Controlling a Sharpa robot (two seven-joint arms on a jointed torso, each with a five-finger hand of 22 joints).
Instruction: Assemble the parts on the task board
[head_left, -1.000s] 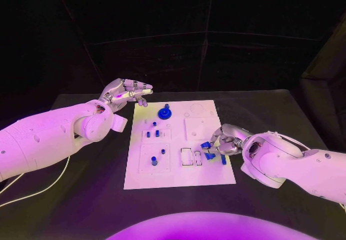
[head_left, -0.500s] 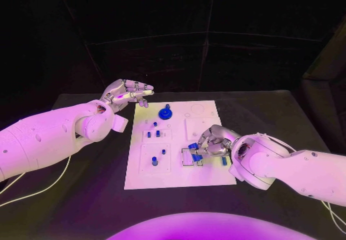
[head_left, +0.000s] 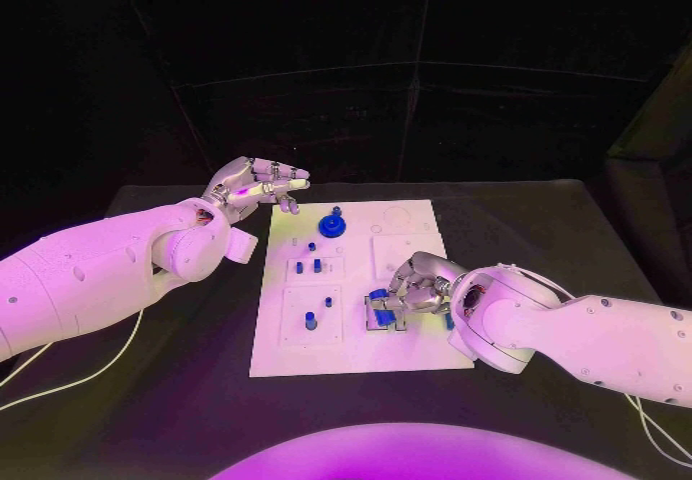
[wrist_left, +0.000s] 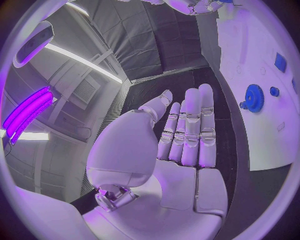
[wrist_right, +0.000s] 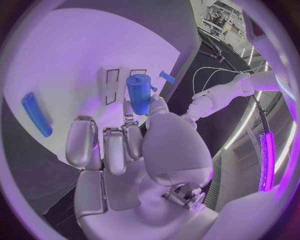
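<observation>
1. Now carrying a blue peg (wrist_right: 140, 93), pinched in the right hand (head_left: 414, 290), low over the white board (head_left: 346, 355) above the wider of the two rectangular slots (wrist_right: 112, 86).
2. Judged the placing step: next calls for lining the peg up with its seat and lowering.
3. Left hand (head_left: 257, 184) raised past the board's far corner, fingers apart, holding nothing.

The worktop (head_left: 173, 400) is a flat black tabletop filling the lower half of the frame. Dead center on it sits the white rectangular task board (head_left: 361, 355), long side running away from the camera. A thin white cable (head_left: 87, 375) trails across the lower left.
</observation>
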